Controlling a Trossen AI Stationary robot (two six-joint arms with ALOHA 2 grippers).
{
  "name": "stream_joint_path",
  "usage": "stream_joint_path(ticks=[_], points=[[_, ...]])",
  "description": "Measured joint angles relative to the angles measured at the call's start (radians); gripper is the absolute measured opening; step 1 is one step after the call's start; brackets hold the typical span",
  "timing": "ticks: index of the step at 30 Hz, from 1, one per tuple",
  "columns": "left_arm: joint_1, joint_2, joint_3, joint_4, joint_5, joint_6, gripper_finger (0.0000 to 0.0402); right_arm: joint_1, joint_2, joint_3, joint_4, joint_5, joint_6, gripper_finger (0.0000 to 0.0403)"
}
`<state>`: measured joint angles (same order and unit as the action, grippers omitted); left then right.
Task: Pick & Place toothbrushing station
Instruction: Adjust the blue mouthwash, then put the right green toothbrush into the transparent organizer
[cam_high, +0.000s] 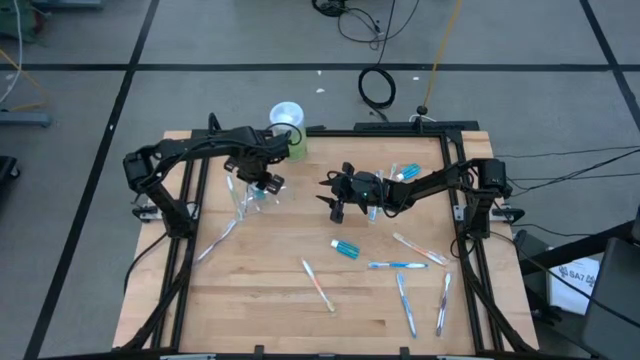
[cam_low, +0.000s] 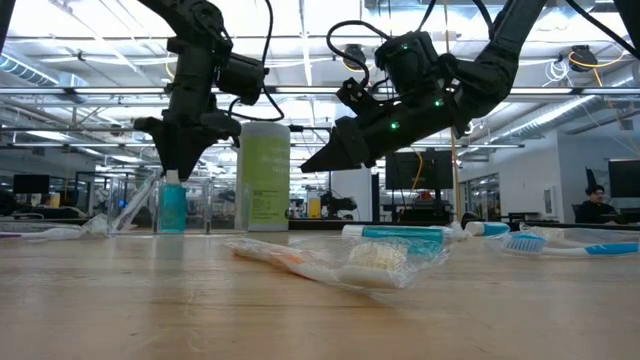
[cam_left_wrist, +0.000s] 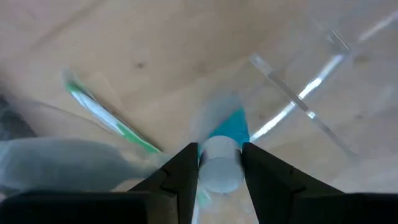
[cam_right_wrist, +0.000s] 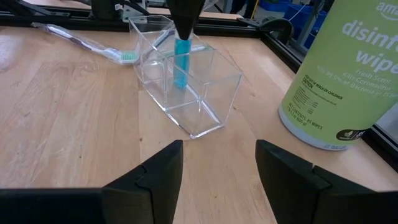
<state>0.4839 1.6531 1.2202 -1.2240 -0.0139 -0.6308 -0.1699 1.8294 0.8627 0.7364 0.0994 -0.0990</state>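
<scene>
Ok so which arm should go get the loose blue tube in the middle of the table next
Right, likely. Its open tool hangs empty nearest the blue tube, while the left tool is busy holding another tube upright in the clear holder.

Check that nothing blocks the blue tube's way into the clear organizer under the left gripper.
Nothing visible blocks it. The left gripper holds the blue tube upright by its white cap, already lowered into an open compartment of the clear organizer. The right gripper hovers apart, open.
</scene>
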Motion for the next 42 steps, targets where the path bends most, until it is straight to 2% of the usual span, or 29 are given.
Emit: stream_joint_path(ticks=[8,12,17,23,29,33,37,42], points=[[0.0,0.001,0.0,0.0,-0.025,0.02,0.0201,0.0,0.0,0.0,0.0,0.0,0.0,0.0196],[0.002,0.001,0.001,-0.003,0.025,0.0,0.0226,-0.001,0.0,0.0,0.0,0.0,-0.003,0.0196],[0.003,0.001,0.043,-0.01,0.039,0.004,0.024,-0.001,0.0,0.0,0.0,0.0,-0.015,0.0196],[0.0,0.001,0.17,-0.074,0.035,0.021,0.0241,-0.001,0.0,0.0,0.0,0.0,-0.017,0.0196],[-0.023,0.001,0.341,-0.246,-0.068,0.019,0.0241,-0.001,0.0,0.0,0.0,0.0,-0.018,0.0196],[-0.072,-0.005,0.427,-0.325,-0.183,0.009,0.0241,-0.001,0.0,0.0,0.0,0.0,-0.018,0.0196],[-0.147,-0.039,0.444,-0.334,-0.294,0.067,0.0241,-0.001,0.0,0.0,0.0,0.0,-0.018,0.0196],[-0.238,-0.116,0.444,-0.346,-0.317,0.134,0.0241,-0.001,-0.043,0.0,-0.037,0.0,-0.033,0.0196]])
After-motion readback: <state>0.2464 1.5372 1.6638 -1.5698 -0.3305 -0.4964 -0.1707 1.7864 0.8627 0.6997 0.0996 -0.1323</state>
